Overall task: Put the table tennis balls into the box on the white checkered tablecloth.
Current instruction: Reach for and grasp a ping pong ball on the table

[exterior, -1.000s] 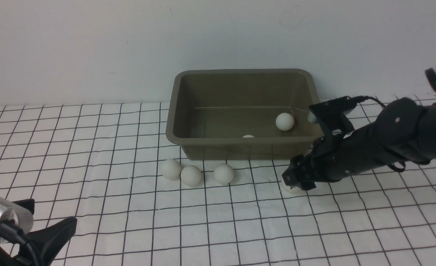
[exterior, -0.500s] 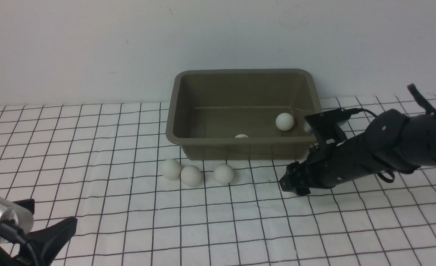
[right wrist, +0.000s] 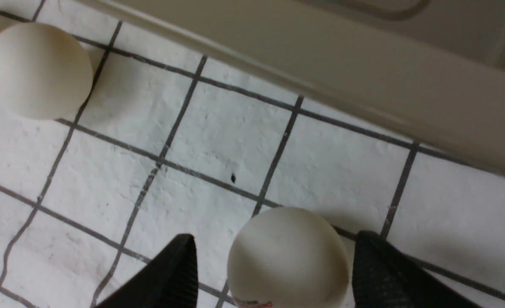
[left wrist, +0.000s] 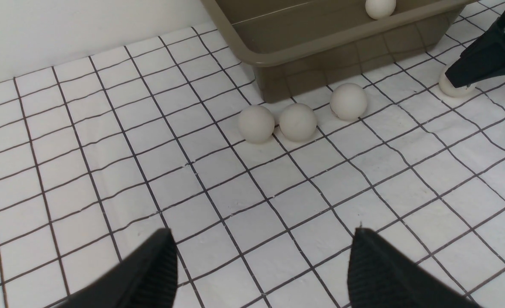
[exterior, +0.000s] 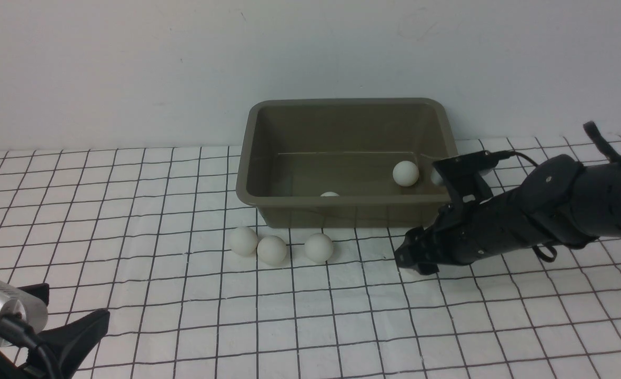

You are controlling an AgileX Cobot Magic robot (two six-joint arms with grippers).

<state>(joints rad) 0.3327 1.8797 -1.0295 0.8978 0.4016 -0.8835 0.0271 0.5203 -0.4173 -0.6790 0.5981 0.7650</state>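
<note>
The olive-grey box [exterior: 342,200] stands at the back middle of the white checkered tablecloth [exterior: 131,210]. One table tennis ball [exterior: 406,173] lies inside it at the right. A second ball [exterior: 329,194] peeks over its front wall. Three balls [exterior: 244,241], [exterior: 272,250], [exterior: 319,247] lie on the cloth before the box. My right gripper [exterior: 409,259] is low at the cloth, open, its fingers straddling a logo-marked ball [right wrist: 289,256], which also shows in the left wrist view [left wrist: 451,87]. My left gripper [left wrist: 263,239] is open and empty at the front left [exterior: 68,337].
A plain pale wall [exterior: 131,63] rises close behind the box. In the right wrist view the box's front wall [right wrist: 363,77] lies just beyond the straddled ball, and the nearest loose ball [right wrist: 38,70] is about two cloth squares away from it.
My right gripper has moved slightly left, now hiding its ball in the front view. The ball behind the box's front wall has rolled left. The left arm has not moved.
</note>
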